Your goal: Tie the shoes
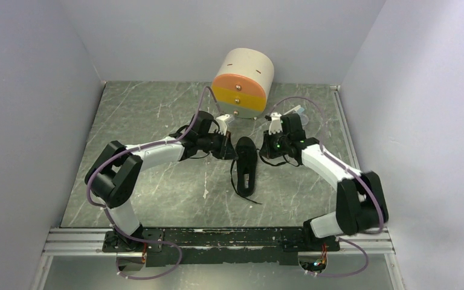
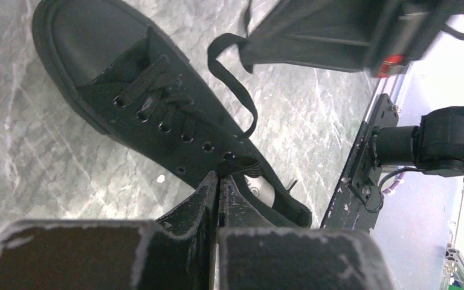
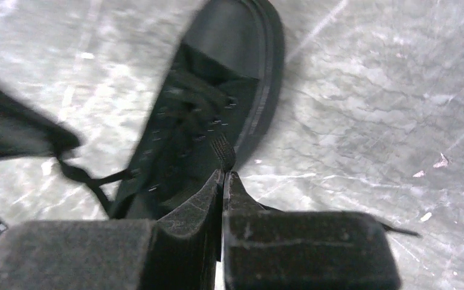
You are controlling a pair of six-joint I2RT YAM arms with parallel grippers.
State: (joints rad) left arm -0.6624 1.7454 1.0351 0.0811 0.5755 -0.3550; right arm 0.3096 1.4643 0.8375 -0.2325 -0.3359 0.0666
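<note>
the black shoe (image 1: 246,162) lay on the marbled table (image 1: 157,115) between the two arms, with its toe toward the round drawer box (image 1: 243,84). its thin laces (image 2: 235,90) hung loose, one looping off to the side. the left gripper (image 2: 219,178) was clenched on a strand of the laces by the top eyelets. the right gripper (image 3: 223,175) was pinched tight on a flat bit of the laces above the shoe's side.
</note>
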